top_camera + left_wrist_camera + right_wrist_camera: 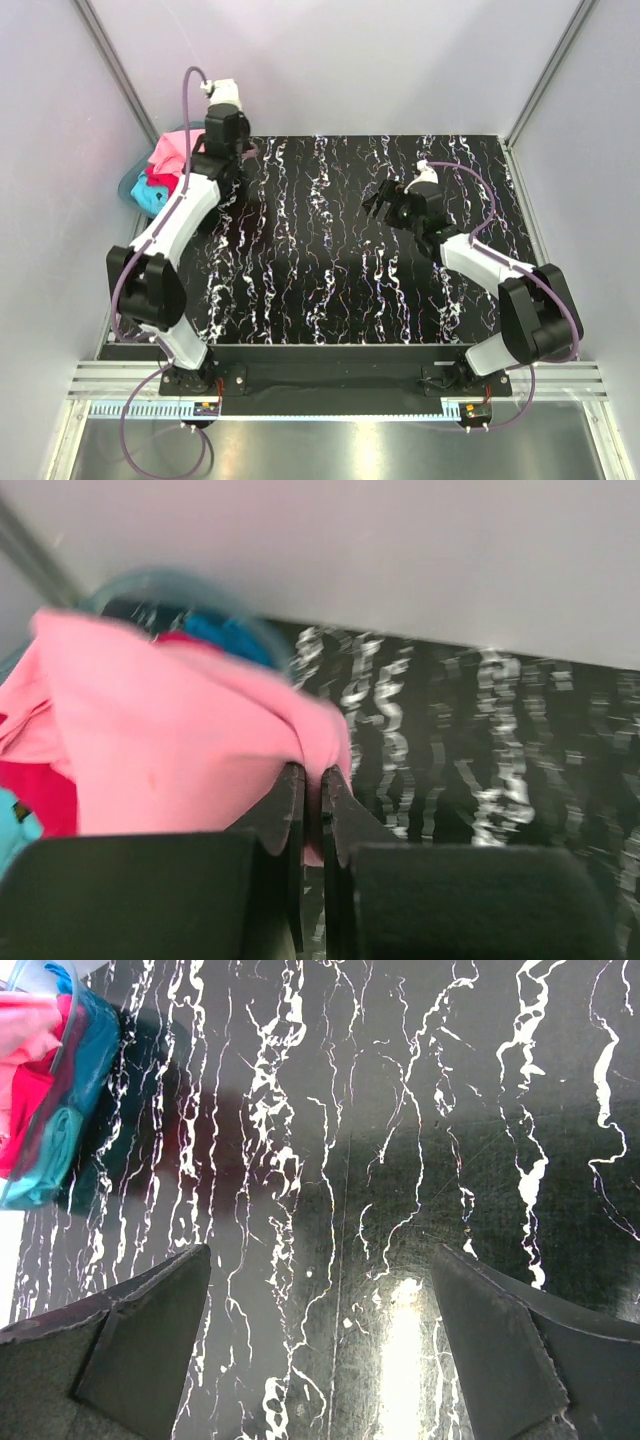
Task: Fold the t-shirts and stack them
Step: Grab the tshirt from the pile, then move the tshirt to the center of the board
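Left gripper (312,783) clamps a fold of the light pink t-shirt (170,730) at the plastic tub (88,1060); right gripper (322,1252) hangs, jaws wide apart.

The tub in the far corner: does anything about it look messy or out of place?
The tub holds crumpled, unfolded clothes: the pink t-shirt bulges over its rim, on top of the red t-shirt and turquoise t-shirt. The left end effector is shut on the pink t-shirt. Nothing looks spilled or damaged.
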Available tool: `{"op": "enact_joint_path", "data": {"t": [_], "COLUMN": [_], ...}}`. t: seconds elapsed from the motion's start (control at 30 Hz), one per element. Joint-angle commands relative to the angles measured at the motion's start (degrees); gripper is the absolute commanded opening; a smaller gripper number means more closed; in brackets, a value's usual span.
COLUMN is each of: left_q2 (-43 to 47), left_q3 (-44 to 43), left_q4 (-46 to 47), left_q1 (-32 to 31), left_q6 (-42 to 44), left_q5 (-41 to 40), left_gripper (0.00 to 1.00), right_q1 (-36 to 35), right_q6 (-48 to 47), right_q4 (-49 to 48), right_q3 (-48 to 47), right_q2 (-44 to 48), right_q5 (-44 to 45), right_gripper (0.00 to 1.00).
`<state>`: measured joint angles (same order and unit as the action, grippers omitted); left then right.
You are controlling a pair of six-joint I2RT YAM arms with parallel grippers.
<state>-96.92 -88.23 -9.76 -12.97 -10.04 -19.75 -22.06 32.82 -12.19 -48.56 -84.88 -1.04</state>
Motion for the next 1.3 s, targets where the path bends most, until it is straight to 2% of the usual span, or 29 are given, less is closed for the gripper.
{"op": "enact_joint_path", "data": {"t": [0.0, 0.27, 0.43, 0.53, 0.77, 0.93, 1.1, 1.13, 1.2, 1.23, 1.27], "left_q2": [5.9, 12.8, 14.0, 13.6, 11.1, 4.5, -1.1, -1.7, -2.4, -2.3, -2.0], "left_q3": [-3.9, -3.4, -4.3, -3.1, 8.3, 10.6, 10.8, 10.9, 12.2, 12.9, 13.7], "left_q4": [0.7, -0.8, -2.0, -2.6, 3.5, 6.9, 9.5, 9.5, 9.5, 9.5, 9.5], "left_q1": [-4.3, -19.4, -28.1, -31.6, -31.6, -26.5, -25.5, -25.5, -25.5, -25.5, -25.5], "left_q6": [3.6, 2.8, 3.0, 2.4, 1.8, -3.1, -5.9, -6.4, -8.1, -8.7, -9.0], "left_q5": [-3.5, -6.1, -7.9, -9.0, -12.0, -4.3, 2.1, 2.7, 2.7, 2.2, 0.6], "left_gripper": [0.00, 0.00, 0.00, 0.00, 0.00, 0.00, 0.00, 0.04, 0.19, 0.45, 0.55], "right_q1": [-0.7, -0.7, 0.4, 4.6, 14.9, 16.0, 16.0, 16.0, 15.9, 15.8, 15.7], "right_q6": [-1.3, -2.8, -3.8, -0.7, 3.2, 4.1, 3.4, 3.3, 3.5, 3.7, 4.1], "right_q4": [-0.9, 2.0, 7.8, 9.5, 13.9, 14.2, 14.2, 14.2, 14.1, 13.9, 13.5], "right_q3": [-2.6, -4.8, -6.8, -7.0, -10.2, -12.7, -12.8, -12.8, -12.7, -12.4, -12.0], "right_q2": [-1.2, -1.3, -0.6, -0.2, -2.8, -4.9, -4.9, -5.0, -5.7, -6.1, -6.7], "right_q5": [0.7, 5.6, 19.5, 21.5, 17.4, 12.4, 10.8, 10.2, 7.1, 6.1, 5.2], "right_gripper": [1.00, 1.00, 1.00, 1.00, 1.00, 1.00, 1.00, 1.00, 1.00, 1.00, 1.00]}}
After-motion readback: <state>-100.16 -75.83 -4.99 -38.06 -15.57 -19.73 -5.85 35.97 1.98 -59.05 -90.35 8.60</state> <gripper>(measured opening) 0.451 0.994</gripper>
